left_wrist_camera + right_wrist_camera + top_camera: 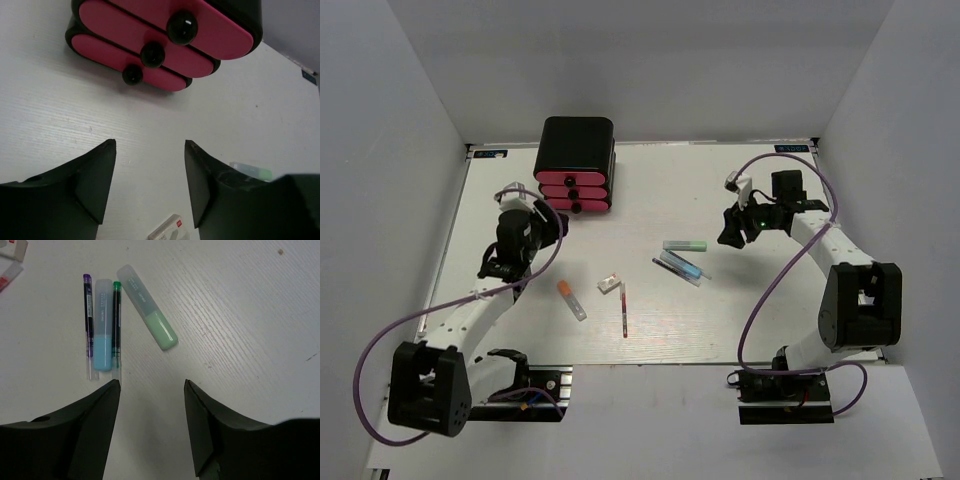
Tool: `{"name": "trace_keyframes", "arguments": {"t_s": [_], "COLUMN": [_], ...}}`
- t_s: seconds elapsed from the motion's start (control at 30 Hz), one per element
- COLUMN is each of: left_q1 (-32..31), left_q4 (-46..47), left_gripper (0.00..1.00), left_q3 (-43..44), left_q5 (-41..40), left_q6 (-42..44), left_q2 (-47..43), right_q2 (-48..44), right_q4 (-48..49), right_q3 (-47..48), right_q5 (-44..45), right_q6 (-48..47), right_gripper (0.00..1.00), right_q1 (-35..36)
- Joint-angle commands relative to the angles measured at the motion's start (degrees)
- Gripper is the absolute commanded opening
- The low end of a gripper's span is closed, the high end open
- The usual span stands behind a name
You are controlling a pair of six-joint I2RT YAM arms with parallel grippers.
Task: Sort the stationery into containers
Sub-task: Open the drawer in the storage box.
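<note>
White counter [680,335], fine grain lines. Far left: glossy black box [576,135] with three stacked pink drawers [595,192], black knobs facing near edge. Centre: pale green bar [684,245]; just nearer, blue-ended bar [688,268] between purple-tipped pen [88,320] and green-tipped pen [116,325], all three parallel, close together. Further left: small white-pink block [609,283], red pen [623,312] just beside it, orange-capped marker [571,299] apart to left.

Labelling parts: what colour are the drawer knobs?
The knobs are glossy black; left wrist view shows them best.
</note>
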Motion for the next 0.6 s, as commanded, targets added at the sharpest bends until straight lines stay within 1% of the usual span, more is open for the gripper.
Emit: {"name": "trace_keyframes", "arguments": {"t_s": [0.0, 0.1, 0.27, 0.57], "left_q1": [-0.18, -0.18, 0.43, 0.43], "left_q4": [3.01, 3.01, 1.09, -2.26], "left_gripper": [0.71, 0.73, 0.73, 0.72], "left_q3": [5.97, 10.71, 18.62, 28.13], "left_q5": [1.49, 1.49, 4.12, 5.97], "left_q6": [1.94, 3.17, 4.22, 6.86], "left_q2": [4.75, 9.07, 18.47, 27.45], "right_q2": [-1.12, -2.18, -2.19, -1.57], "right_q4": [0.62, 2.73, 3.7, 4.66], "right_q3": [-0.02, -2.14, -2.5, -2.5], "right_q5": [-2.46, -2.63, -3.07, -3.69], "right_q6": [-0.44, -0.52, -1.05, -2.02], "right_gripper": [0.6, 0.62, 0.62, 0.62], "right_q1": [0.93, 1.11, 1.2, 1.2]}}
